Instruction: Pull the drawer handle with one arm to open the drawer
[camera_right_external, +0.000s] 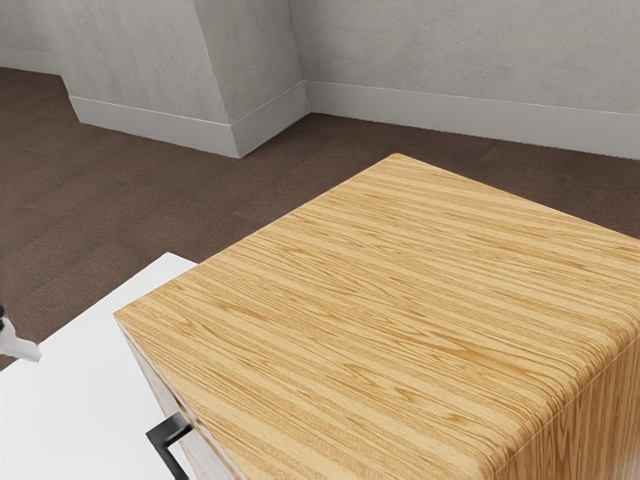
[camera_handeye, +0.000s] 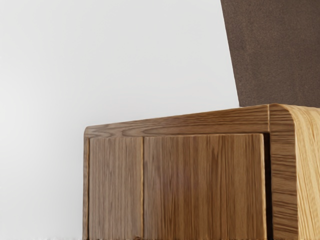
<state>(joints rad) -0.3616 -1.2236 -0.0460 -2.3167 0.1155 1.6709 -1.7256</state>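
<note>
A light oak cabinet (camera_right_external: 400, 320) stands on a white table (camera_right_external: 70, 400). On its front face, at the lower edge of the exterior view, a black drawer handle (camera_right_external: 166, 440) sticks out toward the table. A small white-grey piece of my arm (camera_right_external: 14, 344) shows at the exterior view's left edge, well apart from the handle. In the wrist view the cabinet's front (camera_handeye: 202, 185) faces my hand, with two flush wooden panels split by a vertical seam. The drawer front sits flush with the cabinet frame there.
The white table top (camera_handeye: 100, 60) stretches out in front of the cabinet. Dark brown floor (camera_right_external: 120, 180) lies beyond the table, and grey walls with a pale baseboard (camera_right_external: 200, 128) stand at the back.
</note>
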